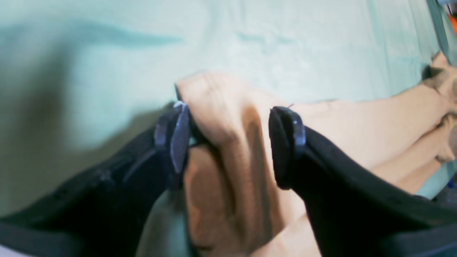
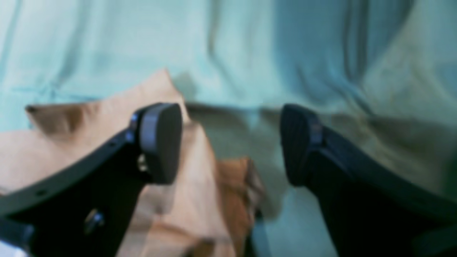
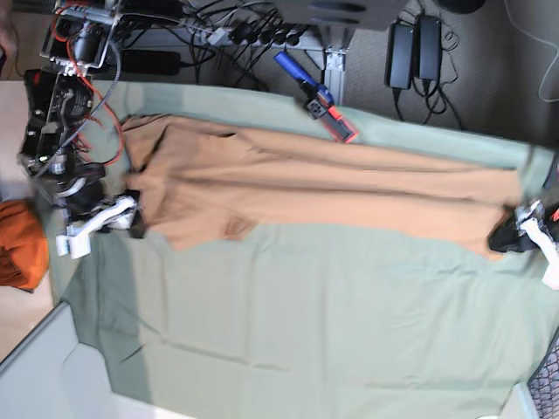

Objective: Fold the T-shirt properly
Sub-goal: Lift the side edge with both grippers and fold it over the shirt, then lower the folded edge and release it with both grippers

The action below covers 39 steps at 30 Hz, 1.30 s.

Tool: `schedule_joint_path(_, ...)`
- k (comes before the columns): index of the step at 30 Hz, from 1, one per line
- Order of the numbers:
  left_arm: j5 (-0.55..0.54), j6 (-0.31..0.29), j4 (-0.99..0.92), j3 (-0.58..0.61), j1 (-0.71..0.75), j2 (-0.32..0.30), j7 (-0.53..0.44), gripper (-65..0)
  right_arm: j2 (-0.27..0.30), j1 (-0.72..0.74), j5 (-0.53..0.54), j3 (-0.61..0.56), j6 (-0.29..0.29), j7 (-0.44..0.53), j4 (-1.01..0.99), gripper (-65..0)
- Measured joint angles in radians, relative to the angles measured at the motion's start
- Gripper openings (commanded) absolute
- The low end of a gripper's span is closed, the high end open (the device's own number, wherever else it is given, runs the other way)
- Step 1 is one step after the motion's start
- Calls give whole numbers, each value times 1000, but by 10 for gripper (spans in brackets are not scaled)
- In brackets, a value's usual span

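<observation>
1. Sage-green and softly creased, a big cloth sheet (image 3: 306, 323) covers most of the base view, from the upper left to the lower right.
2. The T-shirt (image 3: 314, 188), light tan and thin, lies on that sheet as a long band across the upper middle of the base view, wide at the left and narrowing to the right edge.
3. A vivid orange bunched cloth (image 3: 19, 243) sits at the far left edge of the base view, off the green sheet.
4. The right gripper (image 2: 230, 142) is at the left end of the shirt in the base view. In its wrist view the jaws stand wide apart and clamp nothing: one pad lies over the tan fabric, the other over green sheet, with a fold of shirt low between them.
5. The left gripper (image 1: 228, 142) is at the right edge of the base view, at the shirt's narrow end. Its jaws are spread, with a bunched ridge of tan fabric standing between the pads; whether the pads press it I cannot tell.
6. A blue and red tool (image 3: 316, 96) lies at the sheet's upper edge, just above the shirt.
</observation>
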Motion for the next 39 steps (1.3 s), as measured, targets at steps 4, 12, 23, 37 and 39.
schedule_joint_path(4, -44, 0, 0, -2, -3, 0, 33, -271, -3, 45, 1, -72, 0, 1, -79, -217)
schedule_joint_path(12, -127, 0, 0, -2, -2, 10, 108, -272, -3, 75, 5, -191, 0, 4, -111, -218)
schedule_joint_path(23, -134, 0, 0, -2, 3, 10, 117, -514, -50, 74, -3, -251, 1, -8, -110, -253)
schedule_joint_path(37, -237, 0, 0, -2, 0, 10, 225, -637, -50, 74, -7, -249, 1, 21, -90, -650)
schedule_joint_path(39, -283, 0, 0, -2, 3, 7, 264, -637, -50, 68, -20, -244, 1, 9, -59, -650)
